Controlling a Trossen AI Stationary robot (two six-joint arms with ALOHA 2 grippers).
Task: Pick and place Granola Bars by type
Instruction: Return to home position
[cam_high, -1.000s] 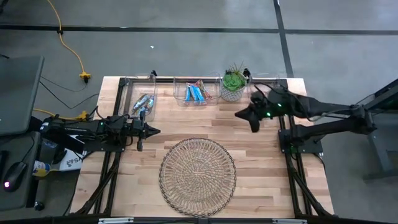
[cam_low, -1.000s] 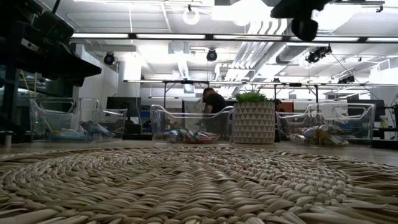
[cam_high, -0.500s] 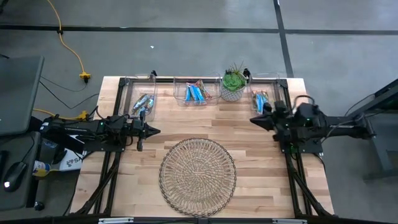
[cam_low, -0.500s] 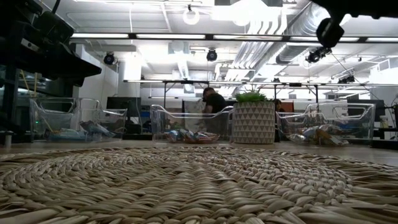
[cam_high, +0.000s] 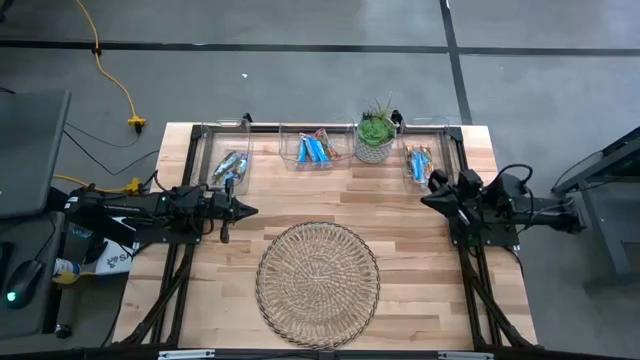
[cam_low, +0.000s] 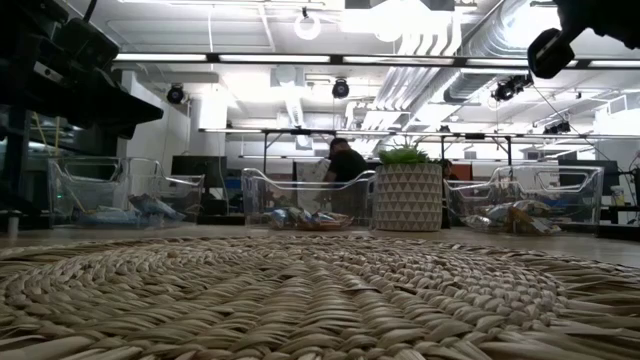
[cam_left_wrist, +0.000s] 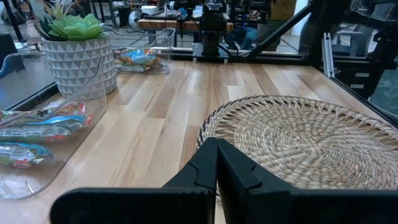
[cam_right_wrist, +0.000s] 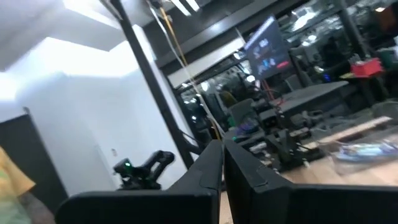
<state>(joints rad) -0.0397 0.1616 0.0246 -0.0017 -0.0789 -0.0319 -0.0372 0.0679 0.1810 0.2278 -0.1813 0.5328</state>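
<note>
Okay, my right gripper (cam_high: 427, 198), pinched empty at mid-right, wants a level tuck-in clear of the transparent plastic bin (cam_high: 425, 148); left gripper (cam_high: 248, 210) rests mid-left, pinched.

left hand (cam_high: 250, 210): fingers together, arm folded low | right hand (cam_high: 427, 199): fingers together, arm folded

There are three transparent bins: the left bin (cam_high: 214, 142), the middle bin (cam_high: 291, 152) and the right bin (cam_high: 421, 134). There is one potted plant (cam_high: 376, 138) and one round woven mat (cam_high: 318, 270). Two grippers show, the left gripper (cam_high: 245, 210) and the right gripper (cam_high: 428, 199). The granola bars (cam_high: 318, 150) lie heaped in all three bins, too closely to count.
</note>
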